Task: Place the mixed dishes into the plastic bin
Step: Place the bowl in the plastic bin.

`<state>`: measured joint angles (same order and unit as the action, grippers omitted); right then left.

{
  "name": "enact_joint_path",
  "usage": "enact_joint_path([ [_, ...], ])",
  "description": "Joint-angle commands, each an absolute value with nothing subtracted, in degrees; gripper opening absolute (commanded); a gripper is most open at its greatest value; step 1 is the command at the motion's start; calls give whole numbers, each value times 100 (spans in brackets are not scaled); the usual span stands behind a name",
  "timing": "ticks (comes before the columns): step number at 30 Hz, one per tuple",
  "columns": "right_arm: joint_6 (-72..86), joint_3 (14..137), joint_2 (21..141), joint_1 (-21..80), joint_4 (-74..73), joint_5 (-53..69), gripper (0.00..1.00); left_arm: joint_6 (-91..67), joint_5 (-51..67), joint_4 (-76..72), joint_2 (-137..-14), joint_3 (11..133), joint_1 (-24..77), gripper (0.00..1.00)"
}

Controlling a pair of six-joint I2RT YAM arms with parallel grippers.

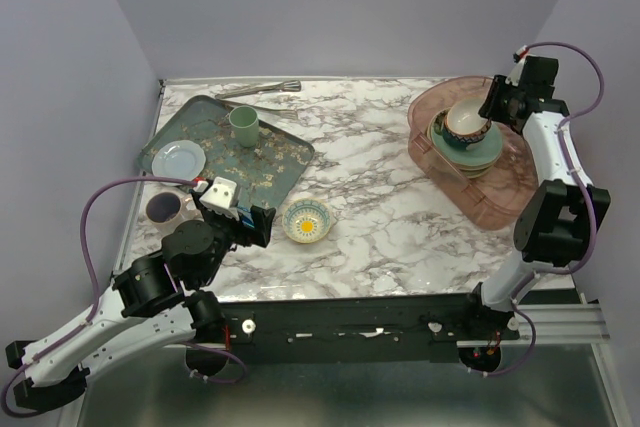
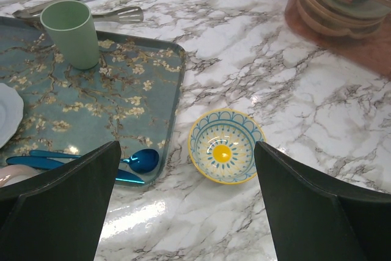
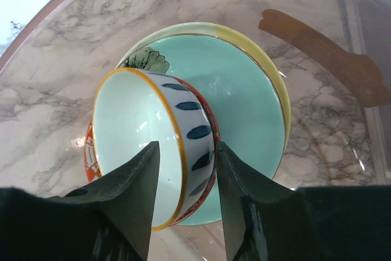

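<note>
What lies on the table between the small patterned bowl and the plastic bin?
Nothing: in the top view only bare marble table separates the patterned bowl from the plastic bin.

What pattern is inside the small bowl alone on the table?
The bowl: blue arches, yellow rim and centre; clearest from left wrist.
</note>
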<state>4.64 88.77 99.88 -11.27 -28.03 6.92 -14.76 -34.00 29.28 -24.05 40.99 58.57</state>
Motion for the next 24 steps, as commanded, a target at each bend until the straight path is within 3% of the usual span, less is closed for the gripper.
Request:
enact_joint_path([
  [1,352,8974,9615,-1134,-2760,739,51,-1415,-3401,2839,-2391,4034,5810,99],
  [10,316,8666,9352,-1134,-2646,493,53,-1415,-3358,2839,-2391,4043,5783,99],
  [24,343,8130,9316,-1134,-2522,571,41,-1424,-3305,2821,-2399,4034,5739,99],
])
